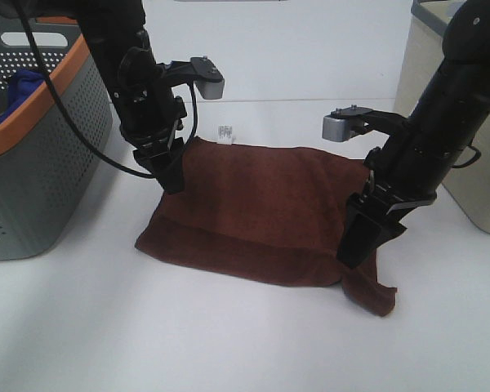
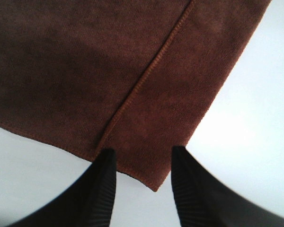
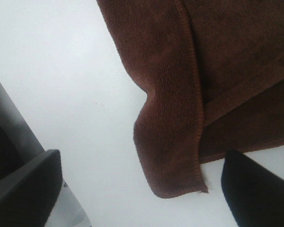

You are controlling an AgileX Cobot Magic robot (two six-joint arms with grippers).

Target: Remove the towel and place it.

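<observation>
The dark reddish-brown towel (image 1: 261, 208) lies spread flat on the white table, its small white tag (image 1: 224, 133) at the far edge. My left gripper (image 1: 173, 184) hangs just over the towel's left front corner. In the left wrist view the towel (image 2: 132, 71) lies on the table below the left gripper (image 2: 143, 156), whose jaws are parted with one corner showing between them, not pinched. My right gripper (image 1: 353, 255) stands over the towel's right front corner. Its jaws are wide open above a folded corner of the towel (image 3: 189, 85), as the right gripper (image 3: 142, 163) shows.
A grey perforated basket (image 1: 41, 163) with an orange rim stands at the left, a blue cloth (image 1: 20, 86) inside it. A beige bin (image 1: 474, 180) stands at the right edge, close behind my right arm. Bare white table (image 1: 229, 343) lies in front of the towel.
</observation>
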